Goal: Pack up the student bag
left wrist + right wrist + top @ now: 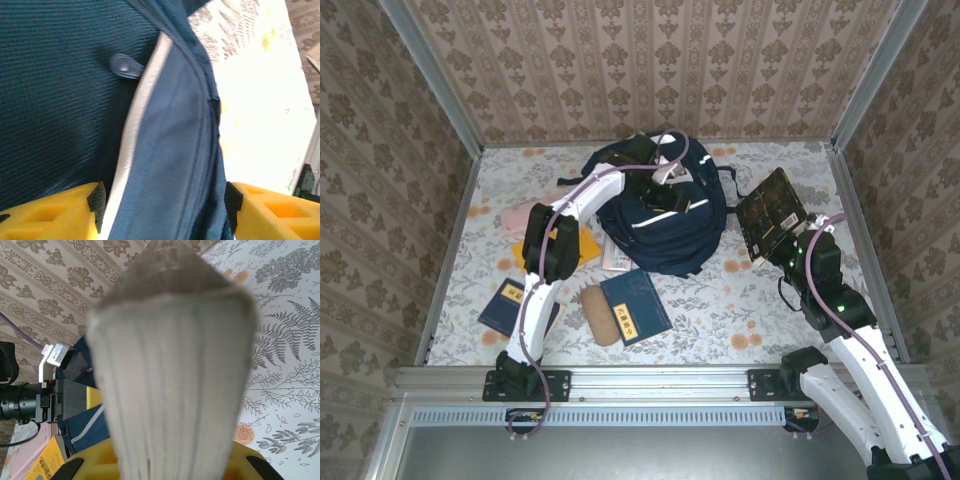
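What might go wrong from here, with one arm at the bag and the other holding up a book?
1. The right claw holds the thick dark patterned book by one edge, tilted in the air, so it may slip or twist out.
2. The left claw straddles a fold of the navy striped fabric backpack. If that fold slips free, the bag may sag shut against the book.

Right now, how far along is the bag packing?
Done: nothing confirmable; the student bag hides its contents. In hand: right gripper shut on a dark book, held beside the bag; left gripper open astride the bag's white-piped edge. Left: centre blue book, left blue book, tan pouch and yellow booklet lie on the table.
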### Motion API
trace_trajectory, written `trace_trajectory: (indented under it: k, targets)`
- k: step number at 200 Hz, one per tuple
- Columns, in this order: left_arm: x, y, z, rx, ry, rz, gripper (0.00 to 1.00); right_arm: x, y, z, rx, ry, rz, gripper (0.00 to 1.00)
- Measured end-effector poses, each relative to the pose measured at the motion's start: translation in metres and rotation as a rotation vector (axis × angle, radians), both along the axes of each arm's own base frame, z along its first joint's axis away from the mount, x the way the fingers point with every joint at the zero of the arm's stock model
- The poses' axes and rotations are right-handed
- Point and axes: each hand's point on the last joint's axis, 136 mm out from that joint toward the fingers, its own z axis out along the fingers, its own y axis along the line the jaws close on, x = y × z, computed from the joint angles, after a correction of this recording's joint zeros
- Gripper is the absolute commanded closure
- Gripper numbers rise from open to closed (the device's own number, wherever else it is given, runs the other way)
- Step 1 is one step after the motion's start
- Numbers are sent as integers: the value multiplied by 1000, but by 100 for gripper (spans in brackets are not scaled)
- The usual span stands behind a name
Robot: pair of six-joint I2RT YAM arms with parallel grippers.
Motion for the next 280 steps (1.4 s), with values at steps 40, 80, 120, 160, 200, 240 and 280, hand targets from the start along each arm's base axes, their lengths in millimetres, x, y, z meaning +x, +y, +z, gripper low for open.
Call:
trace_trajectory:
  k: [40,80,120,160,200,240,280]
  targets:
    - [-12,-5,-7,1,28,-23,34,1,-3,-10,14,26,-3,100]
    - [-12,2,-17,21,45,-12,33,1,-1,-13,24,35,10,100]
    - [-9,3,-20,37,31,-8,43,1,-1,-13,27,36,12,100]
    - [-6,3,-33,57,25,-13,68,1,0,-13,34,37,20,100]
    - [3,4,-32,111,-39,3,95,1,2,-13,44,39,26,100]
    - [10,2,-19,112,-77,9,100,0,3,-14,55,42,30,100]
    - [23,4,27,-4,-44,77,100,-1,4,-15,60,52,34,100]
